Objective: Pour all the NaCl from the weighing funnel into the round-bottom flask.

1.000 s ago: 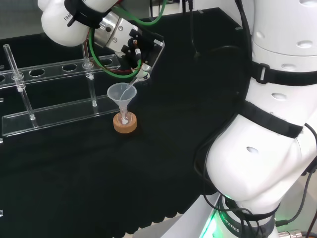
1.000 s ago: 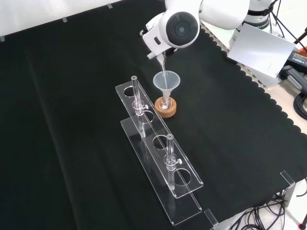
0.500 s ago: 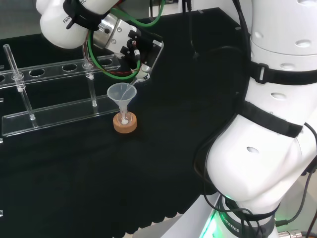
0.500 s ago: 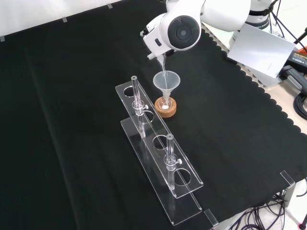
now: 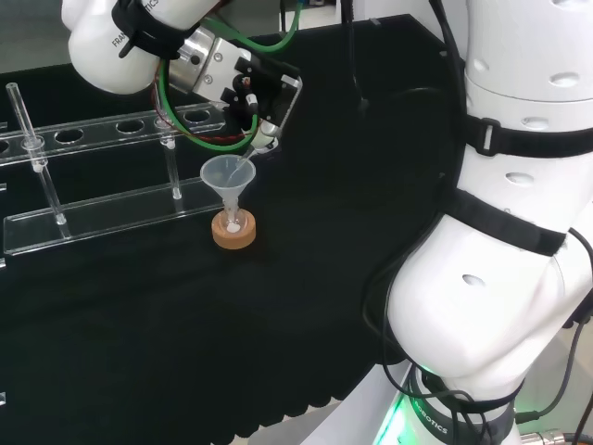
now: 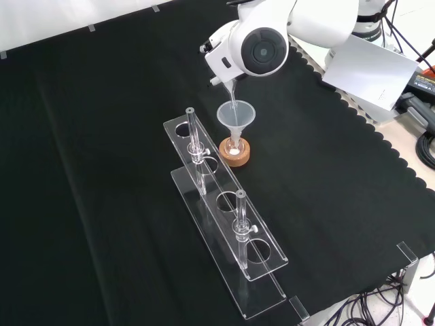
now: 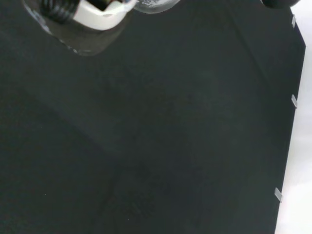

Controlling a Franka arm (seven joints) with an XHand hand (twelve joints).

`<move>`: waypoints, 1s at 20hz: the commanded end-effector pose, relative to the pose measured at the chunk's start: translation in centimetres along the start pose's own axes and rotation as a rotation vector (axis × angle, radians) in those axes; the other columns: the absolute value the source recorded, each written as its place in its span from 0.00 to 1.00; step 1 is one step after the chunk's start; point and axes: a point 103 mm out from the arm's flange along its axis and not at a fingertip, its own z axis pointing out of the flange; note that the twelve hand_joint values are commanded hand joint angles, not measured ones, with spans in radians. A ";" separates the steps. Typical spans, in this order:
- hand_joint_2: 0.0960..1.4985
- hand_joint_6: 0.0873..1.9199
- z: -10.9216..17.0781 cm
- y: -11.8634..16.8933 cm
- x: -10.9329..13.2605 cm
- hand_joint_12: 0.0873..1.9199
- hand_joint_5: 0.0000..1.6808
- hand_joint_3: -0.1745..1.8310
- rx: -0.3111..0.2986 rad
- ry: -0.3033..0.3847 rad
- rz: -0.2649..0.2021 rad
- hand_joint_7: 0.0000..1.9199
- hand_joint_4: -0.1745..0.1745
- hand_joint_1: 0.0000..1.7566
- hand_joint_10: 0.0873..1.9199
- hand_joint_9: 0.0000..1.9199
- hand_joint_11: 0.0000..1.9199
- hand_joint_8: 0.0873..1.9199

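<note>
Weighing funnel (image 5: 248, 159) is held tilted by the hand (image 5: 255, 93), fingers curled round it, stem tip inside the plastic funnel (image 5: 228, 175) seated in the round-bottom flask (image 5: 233, 222) on its cork ring (image 5: 233, 232); a steady tilt is advised so all salt is discharged

You see a matt black cloth (image 6: 102, 170) over the whole bench; its weave looks fine and smooth, and its right edge in the front view is cut in small scallops. Near the middle of the cloth, the stand (image 5: 233, 231) under the flask is a cork ring, light brown and grainy. The funnel (image 5: 227, 174) on the flask is clear plastic or glass, a little milky. The rack (image 6: 228, 238) is clear, glossy acrylic, with bright edges. The arm's links (image 5: 519, 232) are smooth, glossy white plastic. The hand (image 5: 255, 93) shows black parts and one shiny metal collar.
</note>
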 end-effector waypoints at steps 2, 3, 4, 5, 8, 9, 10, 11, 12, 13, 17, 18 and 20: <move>0.51 0.38 -0.3 -0.1 0.0 0.34 0.70 0.31 0.009 -0.022 0.015 0.75 1.00 0.62 0.00 0.83 0.68 0.06; 0.51 0.38 -0.4 -0.1 0.1 0.34 0.70 0.31 0.013 -0.025 0.019 0.75 1.00 0.62 0.00 0.83 0.68 0.06; 0.51 0.38 -0.5 -0.1 0.1 0.34 0.70 0.31 0.014 -0.022 0.018 0.75 1.00 0.62 0.00 0.83 0.68 0.06; 0.51 0.38 -0.5 -0.1 0.1 0.34 0.70 0.31 0.015 -0.024 0.018 0.75 1.00 0.62 0.00 0.83 0.68 0.06; 0.51 0.38 -0.5 -0.1 0.1 0.34 0.70 0.31 0.011 -0.032 0.019 0.75 1.00 0.62 0.00 0.83 0.68 0.06; 0.51 0.38 -0.5 -0.1 0.0 0.34 0.70 0.31 0.010 -0.034 0.021 0.75 1.00 0.62 0.00 0.83 0.68 0.06; 0.51 0.38 -0.5 -0.1 -0.1 0.34 0.70 0.31 0.007 -0.035 0.024 0.75 1.00 0.62 0.00 0.83 0.68 0.06; 0.51 0.38 -0.4 -0.1 -0.1 0.34 0.70 0.31 0.008 -0.037 0.026 0.75 1.00 0.62 0.00 0.83 0.68 0.06; 0.51 0.38 -0.4 -0.1 -0.1 0.34 0.70 0.31 0.011 -0.038 0.026 0.75 1.00 0.62 0.00 0.83 0.68 0.06; 0.51 0.38 -0.4 -0.1 -0.1 0.34 0.70 0.31 0.012 -0.042 0.027 0.75 1.00 0.62 0.00 0.83 0.68 0.06; 0.51 0.38 -0.5 0.0 0.0 0.34 0.70 0.31 0.017 -0.063 0.031 0.75 1.00 0.62 0.00 0.83 0.68 0.06; 0.51 0.38 -0.5 0.0 0.0 0.34 0.70 0.31 0.016 -0.072 0.033 0.75 1.00 0.62 0.00 0.83 0.68 0.06; 0.51 0.38 -0.7 0.0 0.1 0.34 0.70 0.31 0.011 -0.075 0.033 0.75 1.00 0.62 0.00 0.83 0.68 0.06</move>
